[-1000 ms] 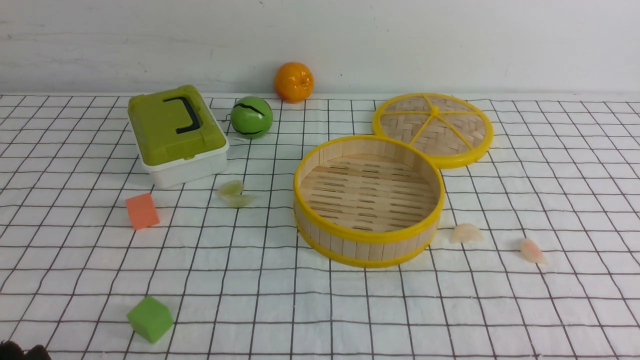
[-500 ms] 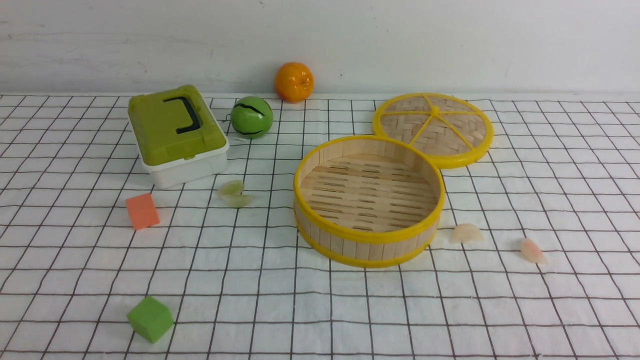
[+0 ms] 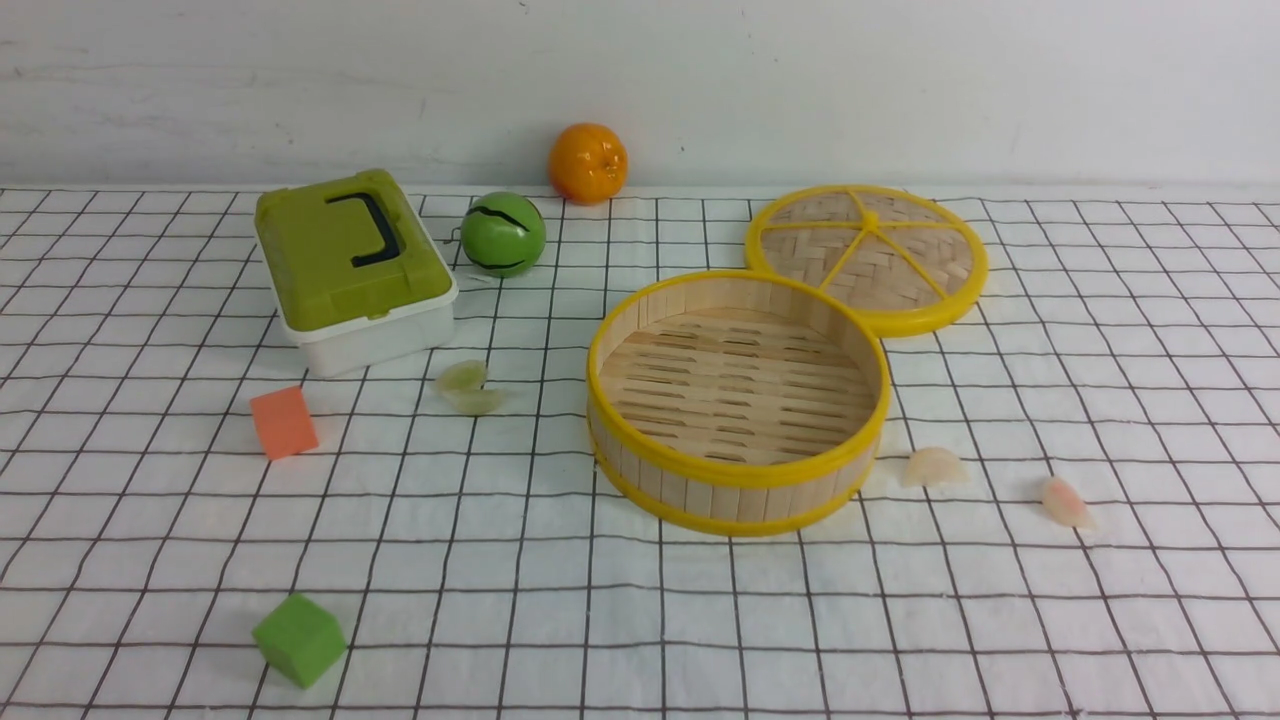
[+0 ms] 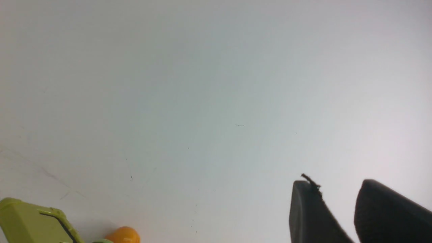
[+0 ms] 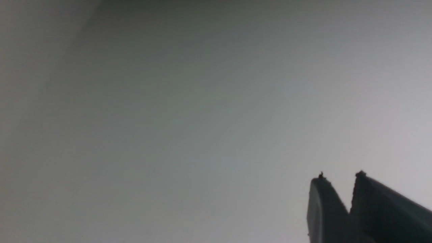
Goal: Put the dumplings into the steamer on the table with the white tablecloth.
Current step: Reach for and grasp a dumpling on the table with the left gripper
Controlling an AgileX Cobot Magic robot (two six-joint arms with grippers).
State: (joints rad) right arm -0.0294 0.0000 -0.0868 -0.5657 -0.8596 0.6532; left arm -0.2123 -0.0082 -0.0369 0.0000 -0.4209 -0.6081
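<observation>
The steamer (image 3: pixel 737 480) stands near the middle of the table's white tablecloth (image 3: pixel 640 620), its slatted floor bare. Two pale green dumplings (image 3: pixel 462 376) (image 3: pixel 477 402) lie side by side on the cloth to its left. A whitish dumpling (image 3: pixel 932 467) and a pink-tinged one (image 3: pixel 1064 502) lie to its right. Neither gripper shows in the front view. In the left wrist view my left gripper (image 4: pixel 335 184) faces the pale wall, open and holding nothing. My right gripper (image 5: pixel 341 177) also points at bare wall, tips slightly apart, open and holding nothing.
The woven lid (image 3: pixel 866 255) lies flat behind the steamer, touching its rim. A green-lidded white box (image 3: pixel 350 265), a green ball (image 3: pixel 503 234) and an orange (image 3: pixel 587 163) sit at the back left. An orange cube (image 3: pixel 284 422) and a green cube (image 3: pixel 299 638) lie at the front left.
A dark piece of my left arm at the front view's bottom left corner has dropped out of sight. Nothing on the table has moved.
</observation>
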